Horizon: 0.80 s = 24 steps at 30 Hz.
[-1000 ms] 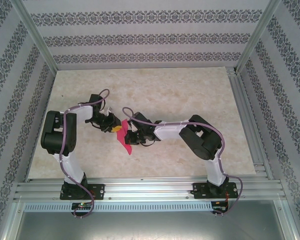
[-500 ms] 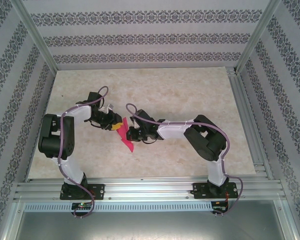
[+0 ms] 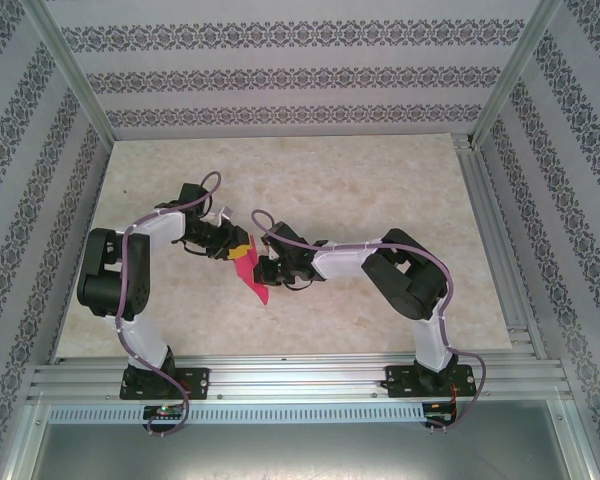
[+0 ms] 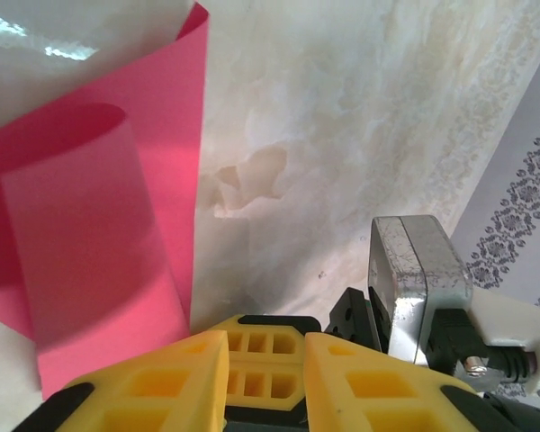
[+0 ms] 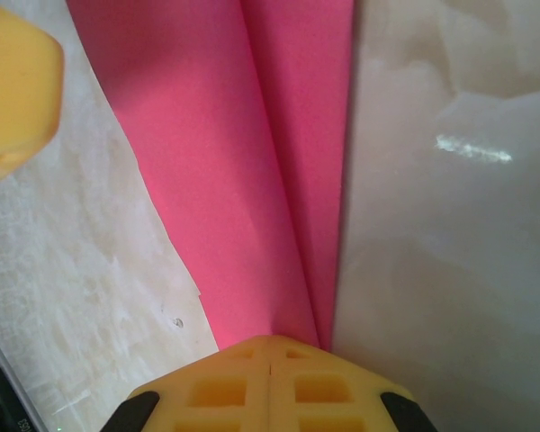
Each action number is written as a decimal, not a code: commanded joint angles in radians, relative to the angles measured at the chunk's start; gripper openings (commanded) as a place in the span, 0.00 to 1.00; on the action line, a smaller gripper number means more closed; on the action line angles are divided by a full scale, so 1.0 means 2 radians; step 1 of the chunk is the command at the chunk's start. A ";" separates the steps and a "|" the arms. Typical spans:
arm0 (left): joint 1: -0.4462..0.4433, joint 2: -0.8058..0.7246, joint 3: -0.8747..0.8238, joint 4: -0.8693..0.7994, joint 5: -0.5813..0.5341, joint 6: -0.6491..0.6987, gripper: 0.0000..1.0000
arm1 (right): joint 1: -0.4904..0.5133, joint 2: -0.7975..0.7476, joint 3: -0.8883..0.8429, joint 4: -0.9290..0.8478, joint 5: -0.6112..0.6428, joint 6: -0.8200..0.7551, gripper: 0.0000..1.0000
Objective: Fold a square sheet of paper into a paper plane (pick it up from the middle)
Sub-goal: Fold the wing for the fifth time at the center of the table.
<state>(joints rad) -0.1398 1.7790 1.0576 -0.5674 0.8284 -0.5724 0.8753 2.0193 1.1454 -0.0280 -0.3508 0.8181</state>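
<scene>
The square sheet of paper [image 3: 252, 279], magenta-pink and creased lengthwise, rests between the two arms near the middle of the table. My right gripper [image 3: 266, 268] is shut on its edge. In the right wrist view the folded layers [image 5: 252, 162] run straight out of the pinched yellow fingertips [image 5: 270, 346]. My left gripper [image 3: 238, 247] is just left of the paper. Its yellow jaws [image 4: 263, 349] stand a little apart with nothing between them. The sheet [image 4: 99, 207] curls to their left. One left fingertip [image 5: 9, 90] shows beside the sheet.
The marbled tabletop [image 3: 380, 180] stretches behind and to the right. Aluminium rails [image 3: 300, 380] run along the near edge, and patterned walls close in the sides. A metal and black block [image 4: 414, 270] sits close to the right of my left fingers.
My left gripper has moved a little to the right, closer to the paper. The sheet looks narrower and has shifted slightly. The right gripper still holds it.
</scene>
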 commanded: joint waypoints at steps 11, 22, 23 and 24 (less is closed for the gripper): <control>-0.010 0.051 0.008 0.050 0.009 -0.005 0.24 | 0.003 0.000 -0.002 0.017 0.034 0.020 0.02; -0.014 0.104 0.017 0.087 -0.005 -0.010 0.24 | 0.003 -0.007 -0.013 0.023 0.020 0.022 0.05; -0.014 0.112 0.020 0.081 -0.012 -0.005 0.23 | 0.002 -0.010 -0.015 0.024 0.016 0.022 0.06; -0.014 0.116 0.020 0.079 -0.017 -0.003 0.23 | 0.000 -0.015 -0.017 0.028 0.006 0.022 0.06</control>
<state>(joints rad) -0.1558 1.9575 1.0828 -0.4587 0.8486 -0.5880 0.8764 2.0186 1.1366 0.0059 -0.3161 0.8482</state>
